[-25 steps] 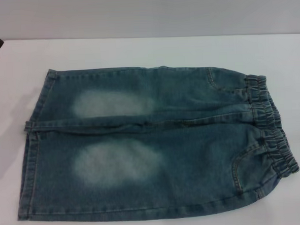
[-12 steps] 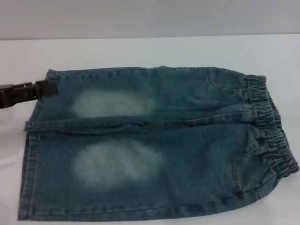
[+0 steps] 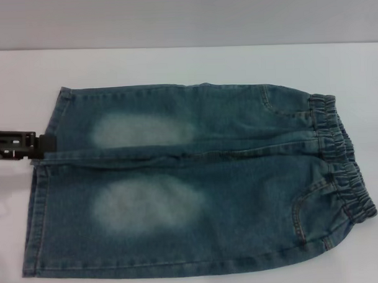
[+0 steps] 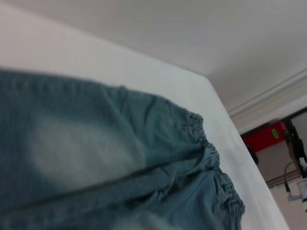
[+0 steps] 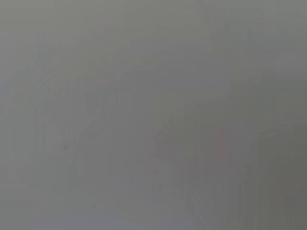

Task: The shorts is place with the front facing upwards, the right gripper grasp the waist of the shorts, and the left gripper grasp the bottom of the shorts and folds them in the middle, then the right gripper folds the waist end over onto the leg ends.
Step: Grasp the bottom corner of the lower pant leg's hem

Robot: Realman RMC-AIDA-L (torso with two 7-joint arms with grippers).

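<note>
The denim shorts (image 3: 190, 179) lie flat and spread on the white worktop (image 3: 174, 64), front up, with the elastic waistband (image 3: 342, 161) toward the robot's right and the two leg hems toward its left. Each leg has a pale faded patch on it, and a pocket seam curves just beside the waistband. The left pincer (image 3: 49, 143) reaches in low from the left edge of the head view, its dark tip at the shorts' leg-hem edge, close to where the two legs meet; whether its fingers are apart or together cannot be told. The left wrist view looks along the shorts (image 4: 110, 163) toward the gathered waistband (image 4: 216, 167). The right pincer appears in none of the views
</note>
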